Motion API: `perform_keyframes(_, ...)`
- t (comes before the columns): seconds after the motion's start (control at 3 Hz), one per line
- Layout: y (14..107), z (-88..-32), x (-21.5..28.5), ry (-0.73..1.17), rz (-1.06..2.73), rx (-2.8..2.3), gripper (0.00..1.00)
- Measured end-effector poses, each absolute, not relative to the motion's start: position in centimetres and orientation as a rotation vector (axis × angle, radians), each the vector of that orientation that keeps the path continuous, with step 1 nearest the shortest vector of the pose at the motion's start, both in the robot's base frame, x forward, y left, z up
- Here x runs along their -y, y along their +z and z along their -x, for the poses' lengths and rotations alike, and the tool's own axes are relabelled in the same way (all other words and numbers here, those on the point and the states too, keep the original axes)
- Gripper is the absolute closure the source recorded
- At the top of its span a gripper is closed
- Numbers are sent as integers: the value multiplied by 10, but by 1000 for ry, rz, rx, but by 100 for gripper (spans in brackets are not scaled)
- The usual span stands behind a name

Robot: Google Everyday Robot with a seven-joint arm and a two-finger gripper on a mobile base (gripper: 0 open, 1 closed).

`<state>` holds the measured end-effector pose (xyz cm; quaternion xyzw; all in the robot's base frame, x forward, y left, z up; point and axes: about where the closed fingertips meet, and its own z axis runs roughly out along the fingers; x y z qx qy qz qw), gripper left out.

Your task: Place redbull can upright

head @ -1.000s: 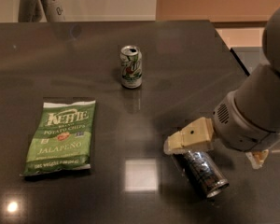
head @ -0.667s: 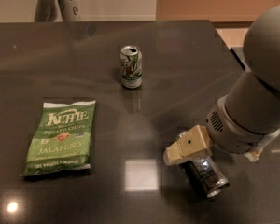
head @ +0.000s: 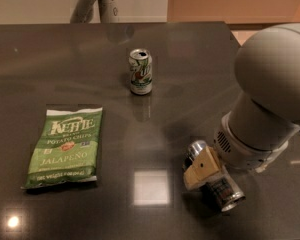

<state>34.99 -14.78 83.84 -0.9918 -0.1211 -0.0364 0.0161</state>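
Silver and dark blue, the redbull can (head: 223,192) is at the near right of the table (head: 200,84), with the gripper (head: 207,174) closing around it. A tan finger (head: 203,166) is across its middle, but the hand is still spread, not pinching the can. The can isn't upright yet. It's slanted, with one silver end poking out up-left of the finger and the other end pointing near-right. It's still lying on the table. So I'd say the grab is under way, but tipping it up, setting it down and letting go are all still left.

Compared to a second ago, the big white arm (head: 270,94) has swung lower and fills more of the right side. The finger sits a bit nearer, and that up-left silver end wasn't showing before. The white-and-green soda can (head: 140,72) at the far middle and the chips bag (head: 65,146) on the left haven't budged.
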Motion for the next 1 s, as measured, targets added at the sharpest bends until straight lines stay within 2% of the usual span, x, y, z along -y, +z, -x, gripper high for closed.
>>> perform_keyframes(1.0,848,-354,137,-72,3147,314,87)
